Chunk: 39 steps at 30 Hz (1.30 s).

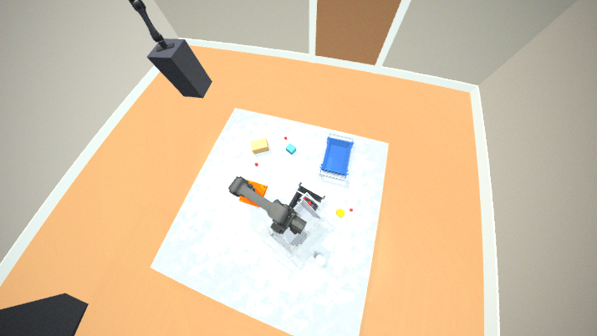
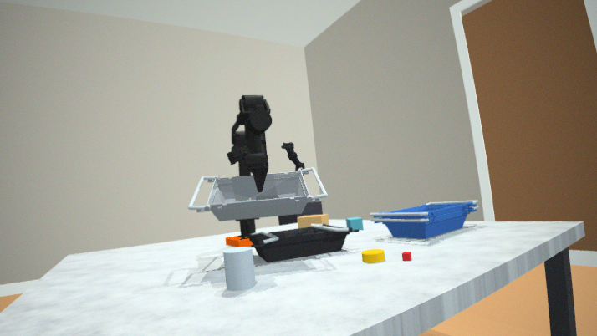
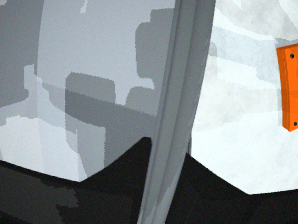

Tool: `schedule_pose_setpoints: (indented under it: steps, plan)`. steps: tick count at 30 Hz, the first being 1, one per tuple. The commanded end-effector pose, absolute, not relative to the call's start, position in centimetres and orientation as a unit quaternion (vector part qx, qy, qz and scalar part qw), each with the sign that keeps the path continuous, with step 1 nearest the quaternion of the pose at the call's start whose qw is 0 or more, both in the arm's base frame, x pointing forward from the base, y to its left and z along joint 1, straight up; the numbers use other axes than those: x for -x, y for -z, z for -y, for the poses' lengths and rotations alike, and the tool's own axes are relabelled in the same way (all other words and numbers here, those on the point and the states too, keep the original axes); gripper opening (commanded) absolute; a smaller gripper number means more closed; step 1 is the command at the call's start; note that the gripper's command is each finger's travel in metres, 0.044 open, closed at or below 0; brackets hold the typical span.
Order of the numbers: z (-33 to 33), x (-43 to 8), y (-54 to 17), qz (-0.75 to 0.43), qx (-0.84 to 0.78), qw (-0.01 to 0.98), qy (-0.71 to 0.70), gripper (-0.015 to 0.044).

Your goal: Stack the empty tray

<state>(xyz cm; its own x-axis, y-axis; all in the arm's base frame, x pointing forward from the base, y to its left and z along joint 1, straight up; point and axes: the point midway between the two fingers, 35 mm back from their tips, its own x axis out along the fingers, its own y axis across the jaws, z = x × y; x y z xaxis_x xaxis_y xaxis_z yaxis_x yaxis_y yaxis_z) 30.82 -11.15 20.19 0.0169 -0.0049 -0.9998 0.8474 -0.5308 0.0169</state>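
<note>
And here's the gripper [image 1: 298, 239] [image 2: 260, 190] [image 3: 154, 145], clamped on a long wall of the empty grey tray [image 1: 296, 237] [image 2: 259, 209] [image 3: 100, 50], carrying it above the desk [image 1: 201, 234] [image 2: 318, 305] [image 3: 240, 165]! Over to the loaded black tray [image 1: 296, 198] [image 2: 303, 246], its bars apparently swung in. The carry wants care: bring the grey tray squarely over both bars, match its heading, level it, lower gently, and only open once both bars bear it.

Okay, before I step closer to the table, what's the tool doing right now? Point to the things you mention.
Tool [image 2: 260, 187] [image 3: 154, 145]: closed, holding the grey tray [image 1: 294, 238] [image 2: 259, 210] [image 3: 100, 45] by its wall.
</note>
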Motion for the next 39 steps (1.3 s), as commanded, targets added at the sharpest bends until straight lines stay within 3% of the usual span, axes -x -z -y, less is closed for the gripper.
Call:
schedule_pose_setpoints:
  steps: [1,20,39]
  plan:
    - [9.7,-31.4,-20.6,-0.345,-0.621,0.362,0.604,0.0000]
    - [2.7,-32.7,-20.6,-0.403,-0.585,0.417,0.566,0.0000]
    - [2.6,-32.7,-20.6,-0.403,-0.585,0.418,0.566,0.0000]
